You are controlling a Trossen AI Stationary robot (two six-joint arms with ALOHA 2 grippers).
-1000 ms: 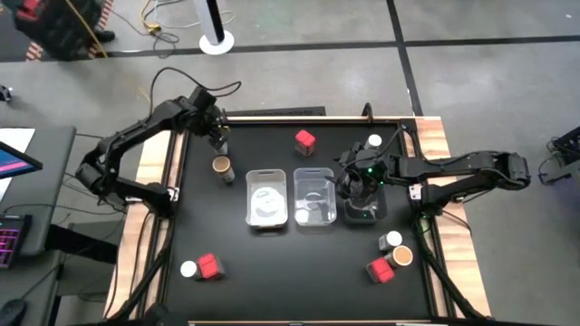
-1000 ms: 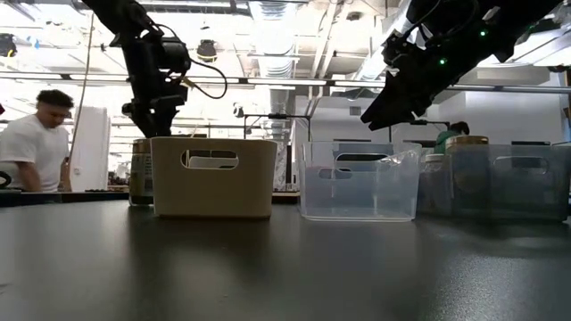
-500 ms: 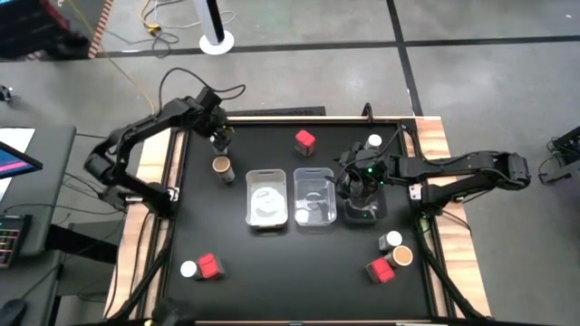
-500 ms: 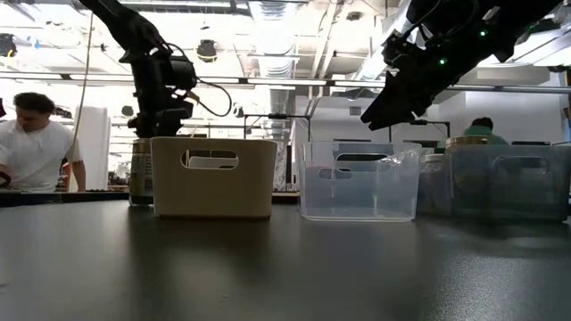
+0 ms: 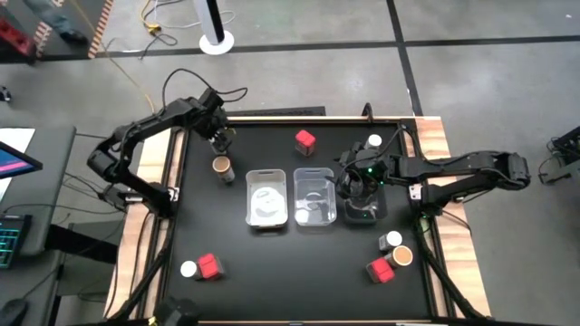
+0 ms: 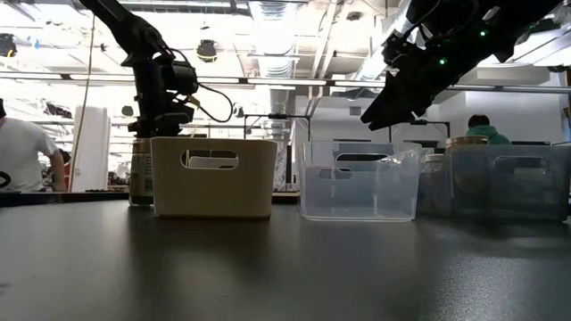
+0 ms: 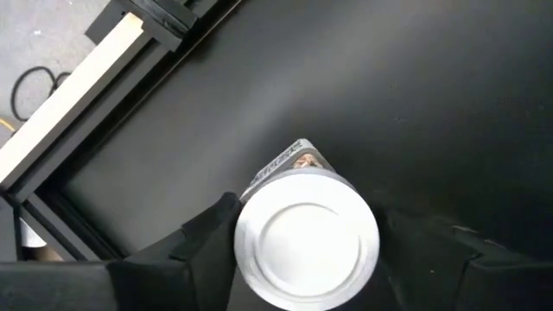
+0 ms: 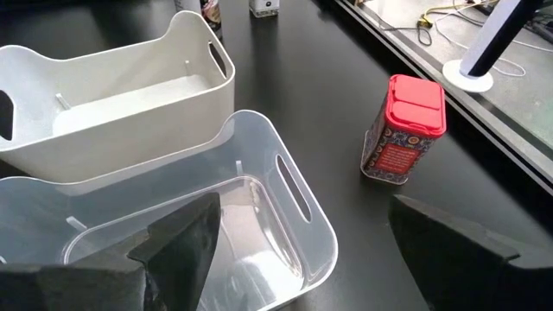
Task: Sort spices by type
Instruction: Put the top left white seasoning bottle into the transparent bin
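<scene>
We see a black table (image 5: 290,272) with wooden edges. At its middle stand a white bin (image 5: 266,197) and a clear bin (image 5: 314,196), side by side and just apart, with a third, darker bin (image 6: 500,183) beyond the clear one. On the grey floor lie a white round base (image 5: 216,41) and a yellow cable (image 5: 154,23). A person (image 6: 18,160) stands in the room behind.

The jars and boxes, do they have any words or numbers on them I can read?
None can be read.
Red box: printed label, too blurred.
White-lidded jar between the left gripper's fingers: label strip, too small.
White bin, clear bin: no text.
</scene>
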